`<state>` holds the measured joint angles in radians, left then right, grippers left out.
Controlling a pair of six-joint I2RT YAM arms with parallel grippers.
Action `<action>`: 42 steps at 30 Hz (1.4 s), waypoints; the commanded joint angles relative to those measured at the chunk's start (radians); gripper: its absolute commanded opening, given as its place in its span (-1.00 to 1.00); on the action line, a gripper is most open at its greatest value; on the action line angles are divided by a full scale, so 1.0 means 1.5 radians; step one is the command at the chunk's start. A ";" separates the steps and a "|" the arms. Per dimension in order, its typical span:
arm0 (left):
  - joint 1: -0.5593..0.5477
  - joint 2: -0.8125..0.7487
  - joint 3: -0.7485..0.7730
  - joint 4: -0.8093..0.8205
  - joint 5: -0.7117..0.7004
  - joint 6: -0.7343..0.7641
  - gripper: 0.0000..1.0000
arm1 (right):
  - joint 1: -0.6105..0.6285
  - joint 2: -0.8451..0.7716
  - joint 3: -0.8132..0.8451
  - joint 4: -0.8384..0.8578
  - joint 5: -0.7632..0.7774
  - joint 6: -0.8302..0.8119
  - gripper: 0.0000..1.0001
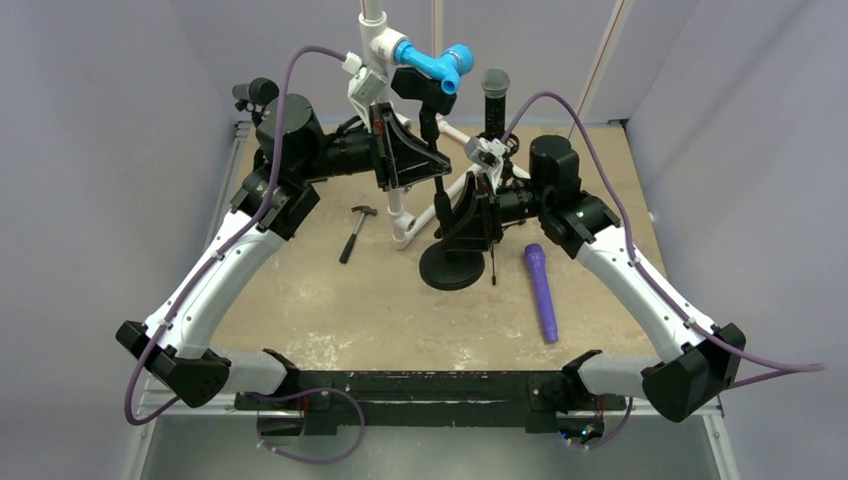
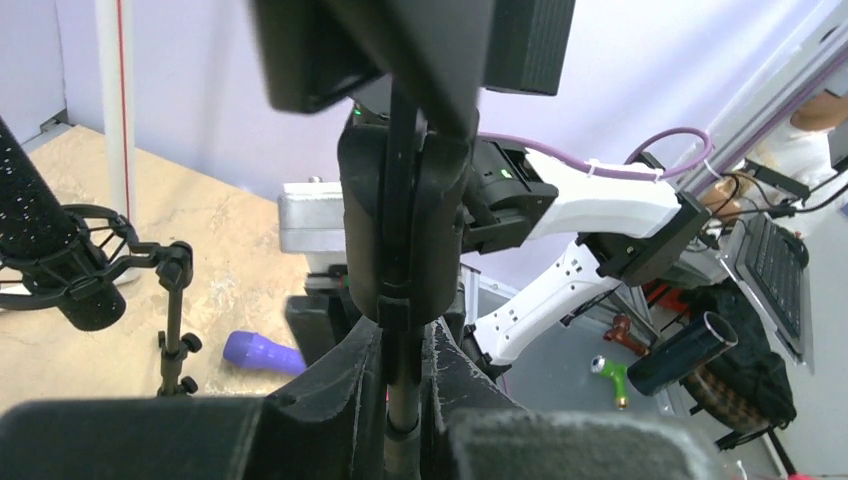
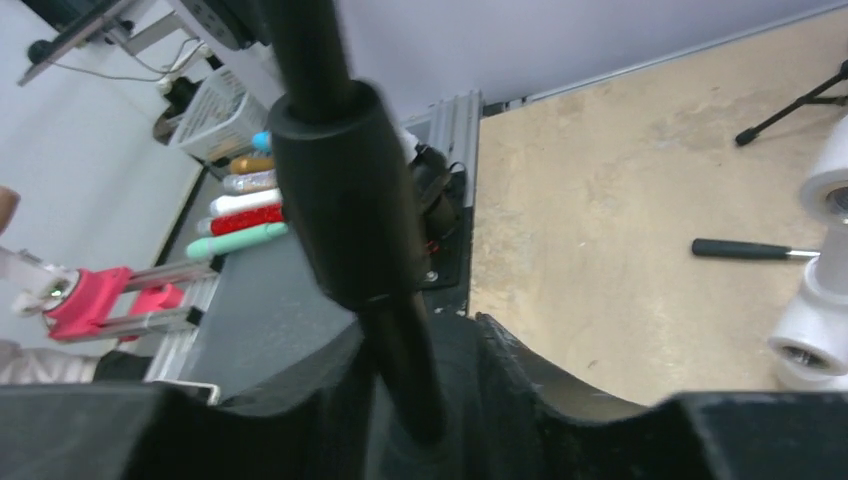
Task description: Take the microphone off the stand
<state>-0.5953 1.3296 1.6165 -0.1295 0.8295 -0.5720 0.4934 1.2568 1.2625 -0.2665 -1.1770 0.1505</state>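
Clearly the left fingers (image 2: 400,400) are pinched shut on the pole of the stand (image 1: 452,268), next to its thick collar (image 2: 400,230), and the microphone (image 1: 420,86) appears to sit in a separate holder, off to the side. The right fingers (image 3: 410,400) straddle the same pole, half apart; whether they grip it cannot be told. The step goes best if they close squarely to brace the stand, so that the left fingers can let go of it without it dropping.
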 commanded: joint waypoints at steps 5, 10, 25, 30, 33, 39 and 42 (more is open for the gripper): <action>0.020 -0.041 -0.035 0.108 0.015 -0.061 -1.00 | 0.004 -0.026 -0.004 0.022 -0.005 0.012 -1.00; 0.025 -0.082 -0.070 0.088 0.113 0.024 -0.62 | -0.003 -0.044 0.026 -0.032 -0.029 -0.026 -1.00; 0.013 -0.069 -0.119 0.043 0.174 0.153 0.44 | 0.003 -0.030 0.110 -0.127 -0.091 -0.096 -1.00; -0.008 -0.033 -0.112 0.073 0.157 0.132 0.21 | 0.011 -0.022 0.116 -0.131 -0.093 -0.095 -1.00; -0.017 -0.018 -0.117 0.120 0.155 0.100 -0.07 | 0.016 -0.018 0.117 -0.135 -0.081 -0.097 -1.00; -0.023 -0.014 -0.140 0.195 0.125 0.015 -1.00 | 0.020 -0.015 0.122 -0.176 -0.021 -0.146 -1.00; -0.024 -0.024 -0.151 0.197 0.062 -0.043 -1.00 | 0.020 -0.012 0.141 -0.198 0.030 -0.161 -1.00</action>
<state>-0.6239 1.3102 1.3998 0.0330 1.0584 -0.5056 0.5114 1.2480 1.3922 -0.5457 -1.2194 -0.0456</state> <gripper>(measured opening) 0.201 0.169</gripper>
